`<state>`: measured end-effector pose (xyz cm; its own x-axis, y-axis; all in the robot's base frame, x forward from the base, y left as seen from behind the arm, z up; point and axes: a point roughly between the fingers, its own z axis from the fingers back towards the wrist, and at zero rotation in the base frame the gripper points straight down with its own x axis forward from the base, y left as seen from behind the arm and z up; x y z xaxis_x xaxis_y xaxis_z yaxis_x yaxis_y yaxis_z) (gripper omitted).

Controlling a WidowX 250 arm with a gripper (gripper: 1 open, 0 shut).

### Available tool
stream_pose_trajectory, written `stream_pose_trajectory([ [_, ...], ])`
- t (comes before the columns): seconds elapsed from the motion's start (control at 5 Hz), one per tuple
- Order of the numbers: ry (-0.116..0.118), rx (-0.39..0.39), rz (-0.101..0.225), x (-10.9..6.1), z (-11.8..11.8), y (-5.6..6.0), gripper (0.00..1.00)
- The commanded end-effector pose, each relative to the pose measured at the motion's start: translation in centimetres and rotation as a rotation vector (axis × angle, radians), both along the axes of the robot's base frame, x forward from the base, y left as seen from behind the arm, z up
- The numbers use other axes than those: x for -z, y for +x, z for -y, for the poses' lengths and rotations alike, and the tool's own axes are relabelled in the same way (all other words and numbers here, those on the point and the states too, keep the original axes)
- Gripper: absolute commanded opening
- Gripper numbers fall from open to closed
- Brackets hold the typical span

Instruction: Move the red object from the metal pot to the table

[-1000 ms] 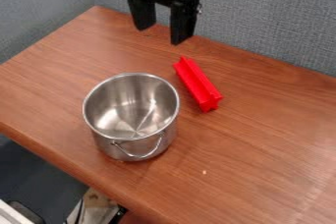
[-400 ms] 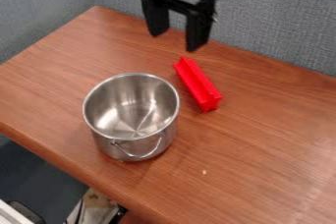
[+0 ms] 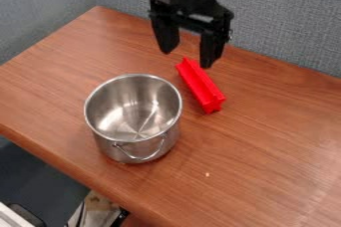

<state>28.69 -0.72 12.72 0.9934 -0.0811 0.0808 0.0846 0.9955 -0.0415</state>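
The red object (image 3: 202, 84) is a bright red bar lying flat on the table (image 3: 80, 62), just right of the metal pot (image 3: 134, 117). The pot is shiny, round and holds nothing I can see inside. My gripper (image 3: 189, 52) hangs above the far end of the red bar, black fingers pointing down and spread apart, open, with nothing between them. It does not touch the bar.
The reddish-brown tabletop ends at a rounded front edge near the pot (image 3: 54, 161). A grey wall (image 3: 54, 2) stands behind the table. Bare wood lies to the right and front right of the bar (image 3: 266, 161).
The gripper has moved right and down, from behind the table's back edge to just above the far end of the red bar. It stays open. Bar and pot have not moved.
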Motion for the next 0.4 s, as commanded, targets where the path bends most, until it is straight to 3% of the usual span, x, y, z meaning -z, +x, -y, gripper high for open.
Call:
stream_pose_trajectory([
  [0.0,-0.006,-0.075,0.079,-0.4,-1.0,0.4,1.0],
  [0.2,-0.009,-0.054,0.025,-2.8,0.7,1.9,1.0],
])
